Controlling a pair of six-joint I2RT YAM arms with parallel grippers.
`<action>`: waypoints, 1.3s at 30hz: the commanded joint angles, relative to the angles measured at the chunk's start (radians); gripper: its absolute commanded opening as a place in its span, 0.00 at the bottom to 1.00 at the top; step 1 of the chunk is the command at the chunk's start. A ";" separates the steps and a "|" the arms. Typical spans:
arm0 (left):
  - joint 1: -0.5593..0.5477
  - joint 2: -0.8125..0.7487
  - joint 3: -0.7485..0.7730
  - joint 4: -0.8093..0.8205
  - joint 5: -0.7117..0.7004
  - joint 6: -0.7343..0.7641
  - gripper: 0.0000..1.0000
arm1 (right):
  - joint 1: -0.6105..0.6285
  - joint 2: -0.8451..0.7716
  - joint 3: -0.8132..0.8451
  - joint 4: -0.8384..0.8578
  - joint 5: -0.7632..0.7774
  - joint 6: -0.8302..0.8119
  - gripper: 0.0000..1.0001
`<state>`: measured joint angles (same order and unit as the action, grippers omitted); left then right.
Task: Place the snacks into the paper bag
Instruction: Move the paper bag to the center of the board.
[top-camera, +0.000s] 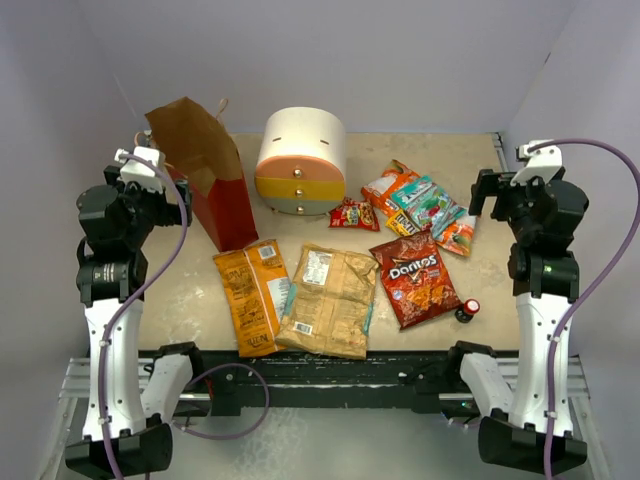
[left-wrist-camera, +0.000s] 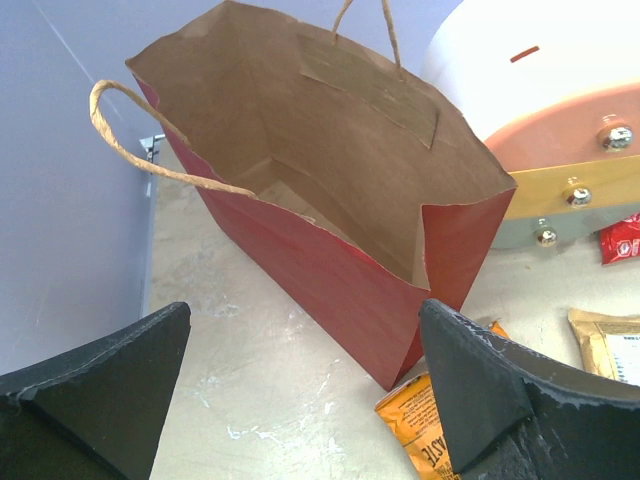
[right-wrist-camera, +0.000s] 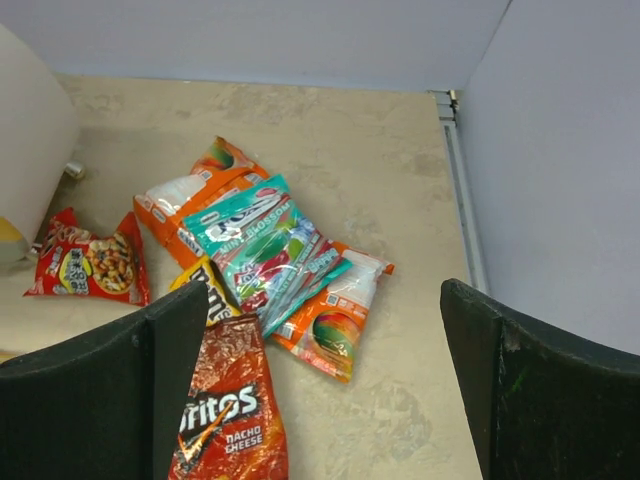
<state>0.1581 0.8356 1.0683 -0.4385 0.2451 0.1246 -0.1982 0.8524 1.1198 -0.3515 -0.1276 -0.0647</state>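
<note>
1. Left gripper (left-wrist-camera: 305, 395) was wide open w/ nothing held. The paper bag (left-wrist-camera: 330, 180) stood open-mouthed just beyond its fingers, untouched.
2. Orange-yellow chip bag (top-camera: 252, 296) & tan chip bag (top-camera: 330, 300) lay flat side by side at ctr front.
3. Doritos bag (top-camera: 418, 278) lay to their right, small packets (top-camera: 420, 205) piled behind it.
4. Right gripper (right-wrist-camera: 315, 335) was wide open, empty, above those packets w/o contact.

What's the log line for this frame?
left gripper open, facing bag | right gripper open, facing snacks | bag looks empty
</note>
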 joint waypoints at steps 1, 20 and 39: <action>0.015 -0.045 -0.007 0.001 0.063 0.035 0.99 | -0.015 -0.013 0.040 0.003 -0.086 -0.019 1.00; 0.033 -0.070 0.024 -0.051 0.116 0.054 0.99 | -0.033 -0.006 0.067 -0.006 -0.194 -0.044 1.00; 0.037 0.213 0.156 -0.033 0.008 -0.288 0.96 | -0.034 0.024 -0.073 0.153 -0.356 -0.056 1.00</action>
<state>0.1848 0.9981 1.1877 -0.5713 0.3012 -0.0246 -0.2295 0.8928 1.0824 -0.2813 -0.4198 -0.1093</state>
